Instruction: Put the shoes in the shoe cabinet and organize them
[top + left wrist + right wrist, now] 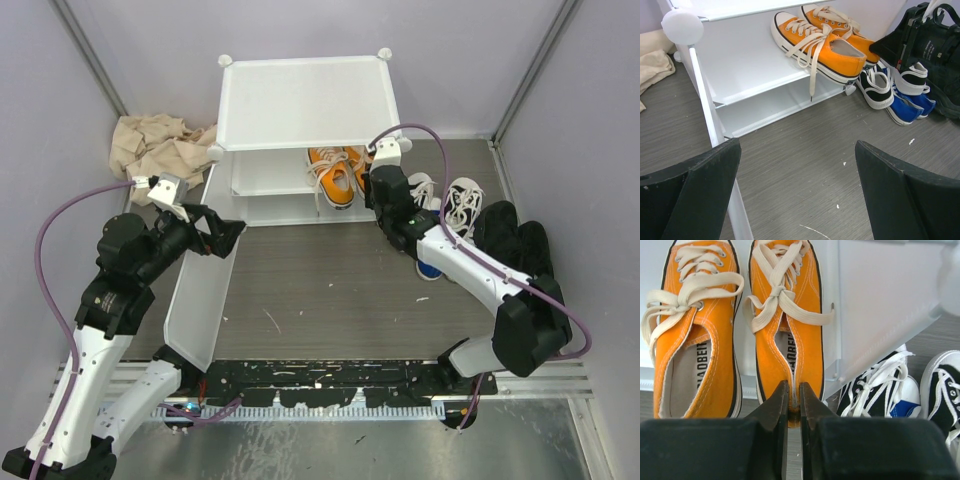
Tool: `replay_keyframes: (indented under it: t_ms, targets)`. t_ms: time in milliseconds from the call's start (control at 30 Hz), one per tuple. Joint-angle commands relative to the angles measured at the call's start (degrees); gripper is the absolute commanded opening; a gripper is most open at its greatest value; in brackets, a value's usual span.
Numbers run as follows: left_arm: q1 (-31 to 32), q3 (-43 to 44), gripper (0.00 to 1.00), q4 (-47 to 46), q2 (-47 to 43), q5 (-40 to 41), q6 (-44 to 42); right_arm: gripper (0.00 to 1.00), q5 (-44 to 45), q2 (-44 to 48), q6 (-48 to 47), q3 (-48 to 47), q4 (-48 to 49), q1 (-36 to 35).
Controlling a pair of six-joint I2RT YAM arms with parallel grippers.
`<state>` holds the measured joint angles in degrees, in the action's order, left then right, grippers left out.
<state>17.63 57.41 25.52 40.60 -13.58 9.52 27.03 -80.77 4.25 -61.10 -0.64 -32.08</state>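
Observation:
The white shoe cabinet (300, 100) stands at the back with its door panel (205, 300) swung open to the left. Two orange shoes (335, 175) sit on the inner shelf (755, 65), heels toward me. My right gripper (794, 390) is shut on the heel rim of the right orange shoe (790, 315), pinching the canvas flat; the left orange shoe (695, 340) lies beside it. My left gripper (797, 150) hangs open next to the door's top edge, with floor and the door's edge showing between its fingers.
Black-and-white sneakers (460, 205), a blue shoe (428, 268) and black shoes (515, 240) are bunched on the floor right of the cabinet. A beige cloth (155, 145) lies crumpled at the back left. Grey walls close in both sides.

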Motion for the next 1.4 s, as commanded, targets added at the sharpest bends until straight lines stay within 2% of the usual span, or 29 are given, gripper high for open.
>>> replay_keyframes:
  t_ms: [0,467,767,1200,1367]
  targets:
    - [-0.1,-2.1,0.98,7.3,1.5,2.5,0.3,0.01,5.1,1.2,-3.3,-2.5,10.4,0.5]
    - [-0.1,-2.6,0.98,7.2,1.9,2.3,0.2,0.01,5.2,-8.2,-6.9,-5.2,19.7,2.5]
    - [-0.1,-3.0,0.98,7.3,1.9,2.6,0.0,0.01,2.7,-8.2,-6.1,-7.5,19.9,2.9]
    - [-0.1,-3.3,0.98,7.3,2.9,3.0,-0.2,0.01,4.3,-12.2,-10.5,-5.0,30.5,4.2]
    - [-0.1,-3.4,0.98,7.4,3.3,3.0,-0.3,0.01,3.8,-13.9,-10.5,-5.1,31.6,5.2]
